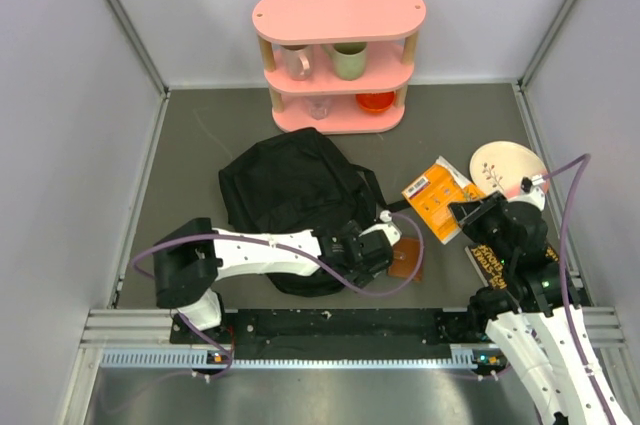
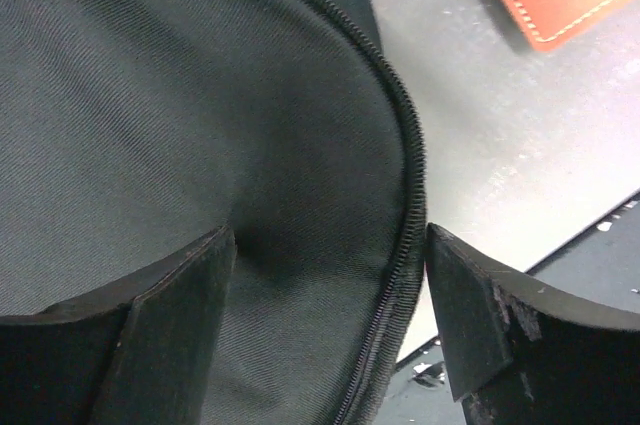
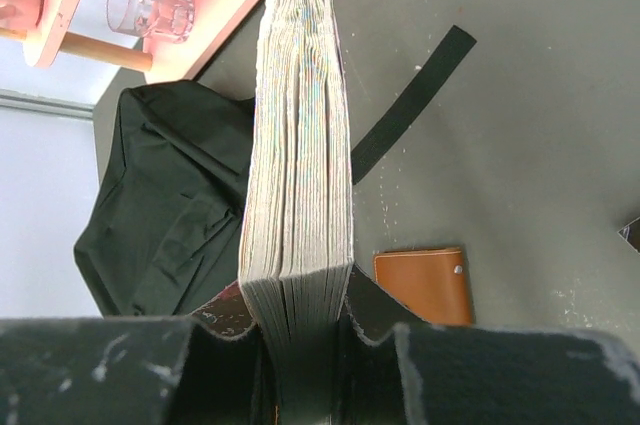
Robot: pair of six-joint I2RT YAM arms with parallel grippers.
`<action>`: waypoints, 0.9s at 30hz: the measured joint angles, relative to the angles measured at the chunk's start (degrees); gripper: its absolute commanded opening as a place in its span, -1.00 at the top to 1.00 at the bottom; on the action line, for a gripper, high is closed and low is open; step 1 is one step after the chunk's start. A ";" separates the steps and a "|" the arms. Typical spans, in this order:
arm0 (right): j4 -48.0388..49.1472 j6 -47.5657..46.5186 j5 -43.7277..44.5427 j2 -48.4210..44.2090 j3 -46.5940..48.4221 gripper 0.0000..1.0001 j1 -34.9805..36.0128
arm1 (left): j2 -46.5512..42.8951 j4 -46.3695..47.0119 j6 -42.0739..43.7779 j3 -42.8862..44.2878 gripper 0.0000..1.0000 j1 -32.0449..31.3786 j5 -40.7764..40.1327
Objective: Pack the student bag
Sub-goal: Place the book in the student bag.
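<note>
The student bag (image 1: 285,195), a large black fabric backpack, lies in the middle of the table. My left gripper (image 1: 372,245) is at its near right edge. In the left wrist view this gripper (image 2: 330,245) stands open, its fingers astride the bag's fabric (image 2: 180,115) and the zipper (image 2: 405,205). My right gripper (image 1: 475,215) is to the right of the bag, shut on a thick book with an orange cover (image 1: 437,200). From the right wrist the book's page edges (image 3: 300,145) stand upright between the gripper's (image 3: 300,305) fingers.
A brown leather wallet (image 1: 405,257) lies on the table just right of the left gripper, between the two arms. A pale plate (image 1: 505,167) sits at the right. At the back stands a pink shelf (image 1: 338,55) with cups. A black strap (image 3: 410,105) trails from the bag.
</note>
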 measured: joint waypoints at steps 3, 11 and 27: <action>0.00 0.04 -0.02 0.02 0.00 1.00 0.00 | 0.87 -1.22 -0.39 0.15 -0.17 0.00 -2.12; -0.02 0.04 -0.57 0.44 0.00 1.00 0.00 | 0.52 -2.47 -1.22 0.63 0.61 -0.04 -5.60; -0.02 0.04 -2.91 1.20 -0.04 1.00 0.00 | -11.56 -5.22 -1.53 4.61 1.00 2.05 -14.78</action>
